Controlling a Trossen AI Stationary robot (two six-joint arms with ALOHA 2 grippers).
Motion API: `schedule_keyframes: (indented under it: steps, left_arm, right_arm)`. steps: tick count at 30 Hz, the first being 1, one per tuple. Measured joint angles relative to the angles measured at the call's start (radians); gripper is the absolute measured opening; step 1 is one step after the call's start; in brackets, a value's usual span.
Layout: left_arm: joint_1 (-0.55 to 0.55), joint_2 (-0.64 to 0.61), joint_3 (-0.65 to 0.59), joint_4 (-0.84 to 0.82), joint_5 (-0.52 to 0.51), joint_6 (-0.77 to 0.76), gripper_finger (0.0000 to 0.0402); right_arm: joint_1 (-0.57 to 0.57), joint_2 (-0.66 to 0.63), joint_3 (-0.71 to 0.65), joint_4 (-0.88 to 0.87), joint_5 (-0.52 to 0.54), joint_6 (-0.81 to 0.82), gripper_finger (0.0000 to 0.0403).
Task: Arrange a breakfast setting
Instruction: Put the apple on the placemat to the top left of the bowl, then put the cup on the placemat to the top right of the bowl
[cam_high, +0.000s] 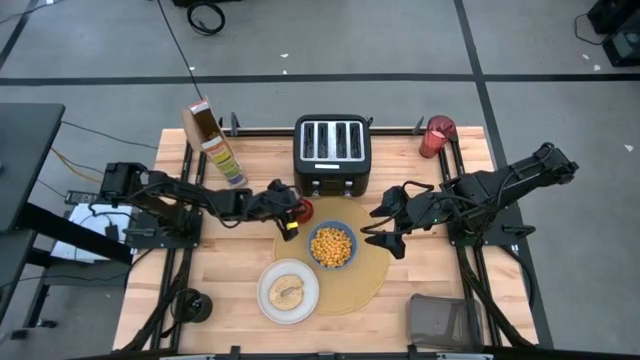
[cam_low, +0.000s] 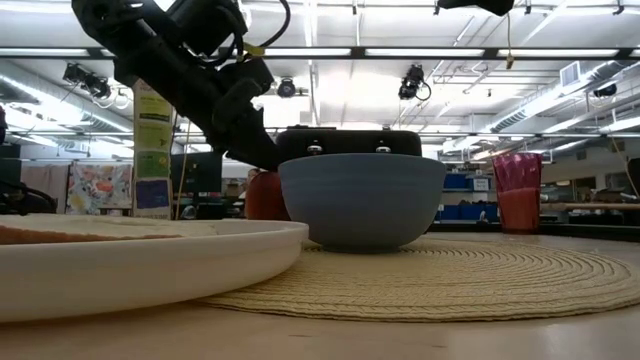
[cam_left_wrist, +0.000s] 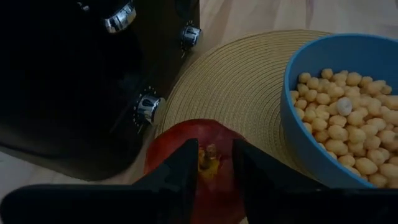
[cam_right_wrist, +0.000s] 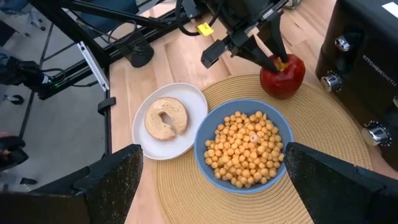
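Two arms worked over the table (cam_high: 230, 290) when we looked. We saw the left gripper (cam_high: 296, 214) down at the apple (cam_right_wrist: 282, 76), its jaws part open around the stem at the top, as the left wrist view showed from close up. The apple sat on the edge of the mat (cam_high: 375, 270), just in front of the toaster (cam_high: 331, 153) and near the bowl (cam_high: 332, 245), which held round yellow cereal and stood on the mat. The plate (cam_high: 288, 291) with a bagel on it lay beside the bowl, overlapping the mat's edge. The right gripper (cam_high: 388, 232) hung above the mat's right side with its jaws spread wide and holding nothing. We saw the red cup (cam_high: 436, 136) at the far right corner, well apart from the mat, and the cereal box (cam_high: 212, 140) left of the toaster.
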Motion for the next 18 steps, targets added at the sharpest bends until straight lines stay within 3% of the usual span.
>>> schedule_keyframes:
  steps: [12, 18]
  left_arm:
    - [0.0, -0.099, -0.001, -0.054, 0.001, 0.003, 0.0108]
    - [-0.03, -0.199, 0.0, -0.077, 0.051, -0.043, 0.0108]
  right_arm:
    - [-0.026, 0.0, 0.0, 0.002, 0.001, -0.026, 0.0391]
    - [-0.125, -0.029, 0.018, -0.108, 0.024, 0.063, 0.0386]
